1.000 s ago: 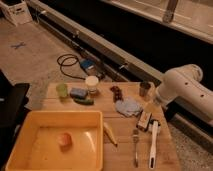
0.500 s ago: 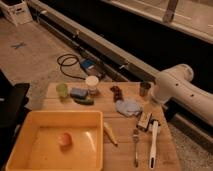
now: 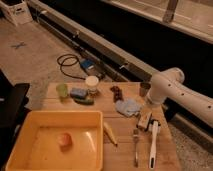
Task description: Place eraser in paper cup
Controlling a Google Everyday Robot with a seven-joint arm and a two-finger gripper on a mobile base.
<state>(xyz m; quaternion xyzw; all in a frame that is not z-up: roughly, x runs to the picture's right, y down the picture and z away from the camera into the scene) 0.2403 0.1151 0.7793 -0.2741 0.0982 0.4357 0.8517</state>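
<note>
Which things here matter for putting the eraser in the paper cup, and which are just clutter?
For the job: eraser; paper cup; gripper, close above the eraser.

Lying about: green cup; blue sponge; blue cloth; dark metal cup; white-handled brush; fork; banana; yellow bin.

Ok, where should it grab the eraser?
Probably across its long sides, mid-length, from straight above: the eraser is a short oblong block lying flat on the table, with the brush close beside it. The tool hangs just above it.
</note>
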